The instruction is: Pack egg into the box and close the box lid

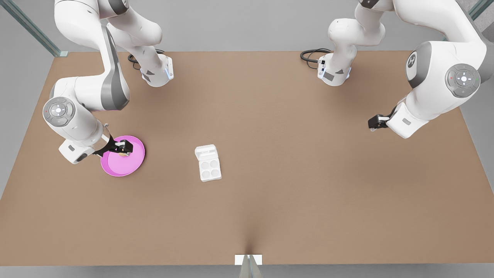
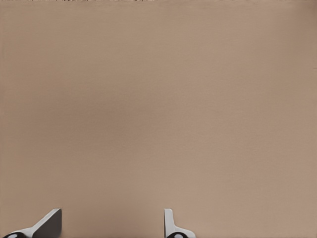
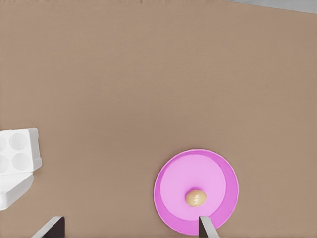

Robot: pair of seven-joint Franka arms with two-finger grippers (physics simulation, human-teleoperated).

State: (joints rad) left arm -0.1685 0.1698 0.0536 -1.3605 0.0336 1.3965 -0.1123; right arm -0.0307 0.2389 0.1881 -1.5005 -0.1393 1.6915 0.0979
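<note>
Fingers of your right gripper [image 1: 124,148] stood wide over the round pink plate [image 1: 136,162] holding the oval tan egg [image 3: 195,197]; your left gripper [image 1: 373,122] waited spread above the table [image 1: 308,193]. White box [image 1: 208,166] lay open, box lid [image 1: 205,151] back.

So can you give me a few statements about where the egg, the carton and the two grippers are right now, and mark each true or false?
1. The egg lies on the pink plate. True.
2. The box already holds the egg. False: all four cups are empty.
3. The box lid is open. True.
4. The right gripper hangs over the plate, fingers open. True.
5. The left gripper is holding the lid. False: it waits over bare table, far from the box, fingers open.
6. The plate touches the box. False: bare table lies between them.
</note>
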